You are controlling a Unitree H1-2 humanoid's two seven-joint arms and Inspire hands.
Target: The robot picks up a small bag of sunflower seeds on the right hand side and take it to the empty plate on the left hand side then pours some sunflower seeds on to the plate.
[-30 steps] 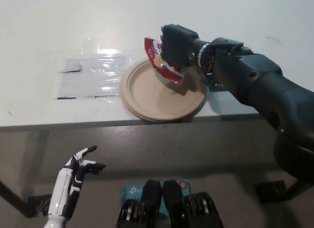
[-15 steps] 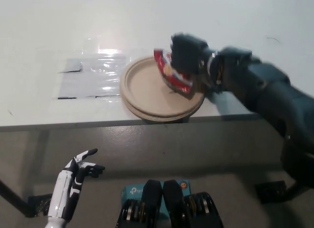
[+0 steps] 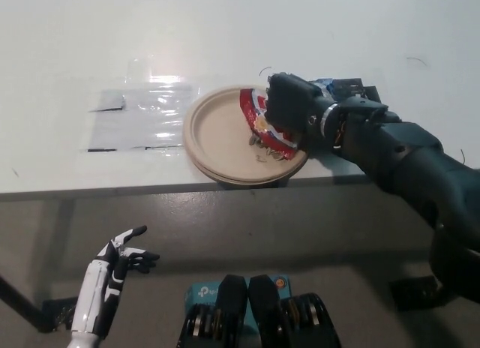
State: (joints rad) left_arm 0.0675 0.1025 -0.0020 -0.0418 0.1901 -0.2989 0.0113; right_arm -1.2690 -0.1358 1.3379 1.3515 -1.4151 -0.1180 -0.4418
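Sunflower seeds (image 3: 264, 146) lie in a small scatter on the right part of the plate (image 3: 217, 134), just below the tilted red and white bag (image 3: 262, 121) they fall from. Nearest the camera, below the table's near edge and well apart from everything on it, the white left hand (image 3: 118, 259) rests at the lower left with its fingers spread and nothing in them. The table (image 3: 67, 157) has a straight near edge running across the picture, and the tan paper plate sits close against it, its near rim almost at the edge. The black right hand (image 3: 291, 106) reaches in from the right over the plate's right side, its fingers closed round the bag, which hangs with its mouth low over the seeds. The forearm behind it crosses the table's near right corner area. Left of the plate, just beside its rim, a clear plastic sheet (image 3: 139, 117) lies flat with dark tape at its corners. Beyond the plate and the sheet the white tabletop runs bare to the far side, and the left part of the plate is open as well
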